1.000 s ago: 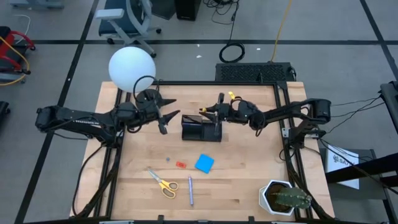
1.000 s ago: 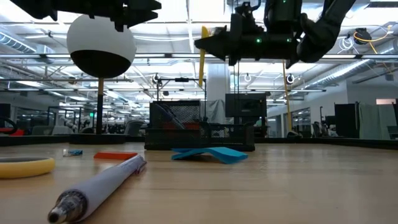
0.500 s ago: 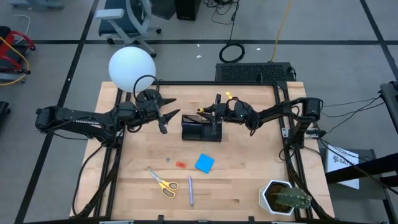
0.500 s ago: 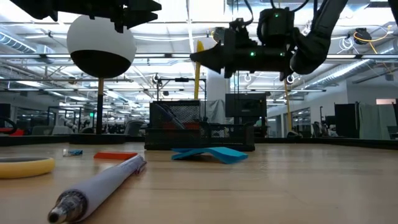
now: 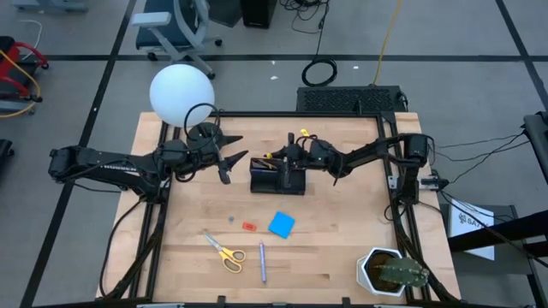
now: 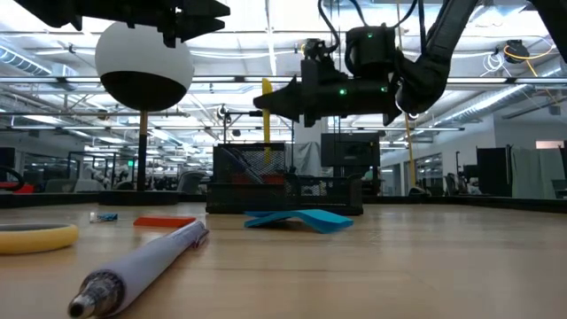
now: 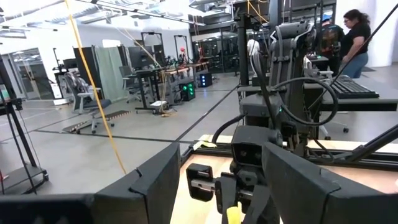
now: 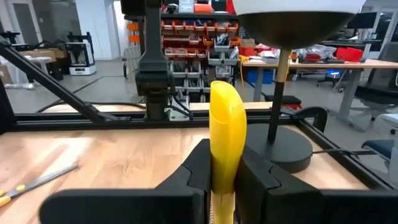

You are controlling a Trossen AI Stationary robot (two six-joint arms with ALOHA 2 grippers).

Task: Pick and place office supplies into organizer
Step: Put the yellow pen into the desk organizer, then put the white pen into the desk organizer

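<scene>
Item: yellow pen [image 8: 227, 138], pinched upright in my right tool [image 5: 295, 151], poised directly above the black organizer [image 5: 277, 176] mid-tabletop [image 5: 342, 248]. My left tool [image 5: 229, 158] hangs spread and empty beside the organizer. No legible writing visible.

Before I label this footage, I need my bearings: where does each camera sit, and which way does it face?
High view: overhead, straight down; both arms, left gripper open, right gripper over the organizer.
Low view: table height, level across; pen nearest, right gripper holding the yellow pen above.
Left wrist view: past its own fingers toward the right arm.
Right wrist view: its fingers clamp the yellow pen, facing the lamp base.
Shared: the high and low views both show the blue pad.
</scene>
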